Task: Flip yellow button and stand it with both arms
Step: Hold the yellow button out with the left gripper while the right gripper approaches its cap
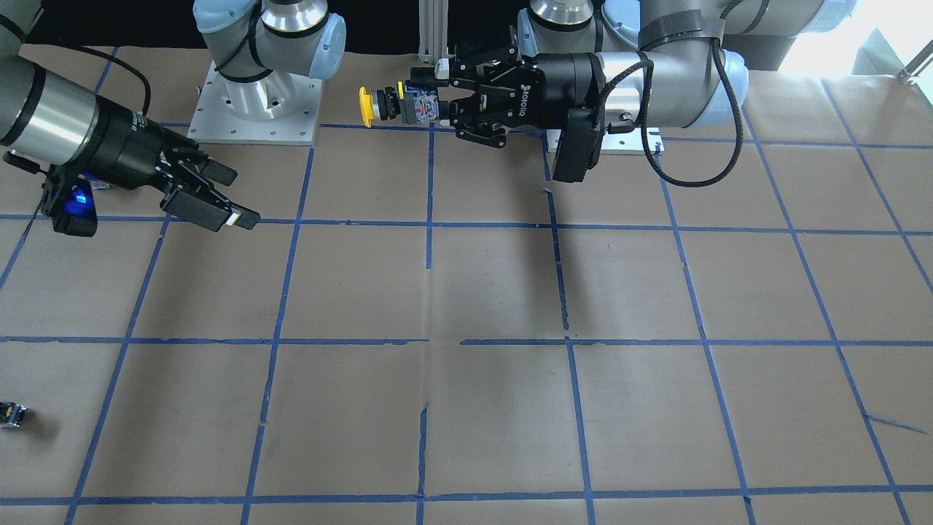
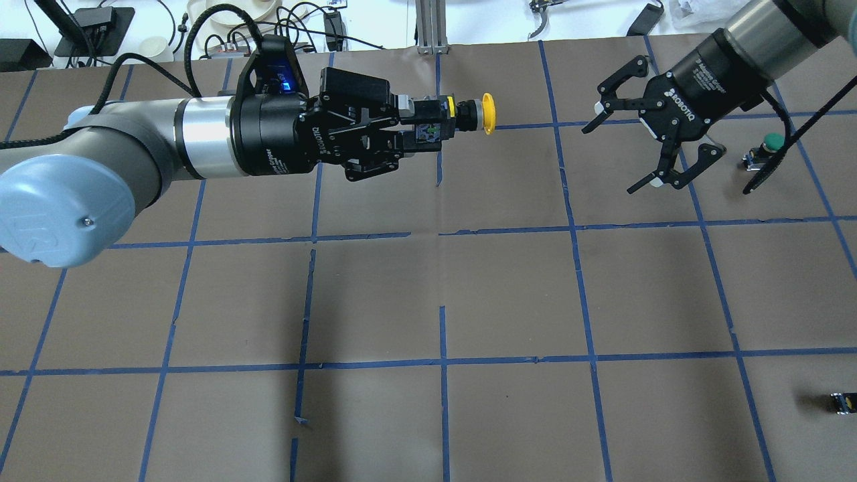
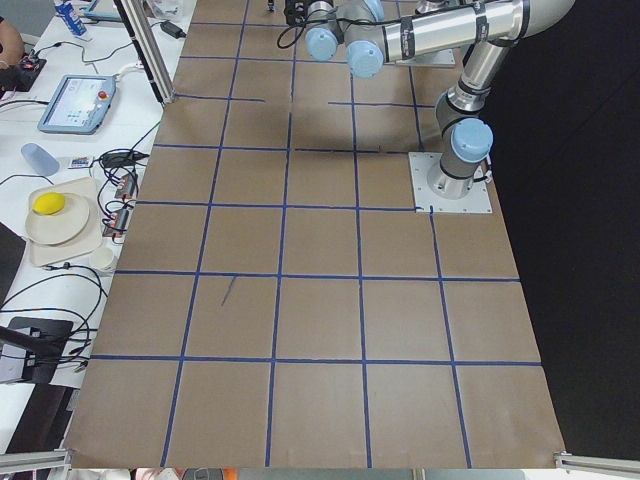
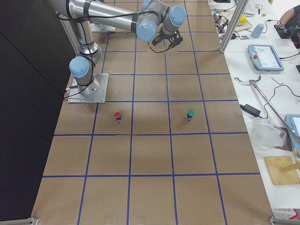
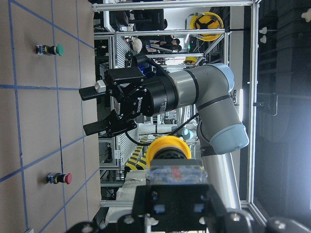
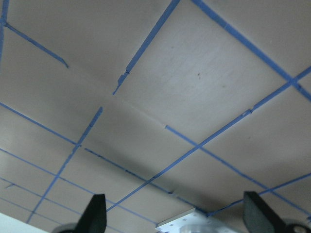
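Note:
My left gripper (image 2: 422,127) is shut on the boxy block of the yellow button (image 2: 469,114) and holds it level above the table, with the yellow cap pointing toward my right arm. It also shows in the front-facing view (image 1: 386,106) and the left wrist view (image 5: 170,153). My right gripper (image 2: 610,159) is open and empty. It hangs in the air facing the cap, about one grid square away. The front-facing view (image 1: 237,195) and the left wrist view (image 5: 95,109) show it open too. The right wrist view shows only the table between its fingertips (image 6: 95,213).
A green-capped button (image 2: 770,144) stands on the table behind my right gripper. A red-capped button (image 4: 117,116) stands near the right arm's base. The table is brown paper with a blue tape grid.

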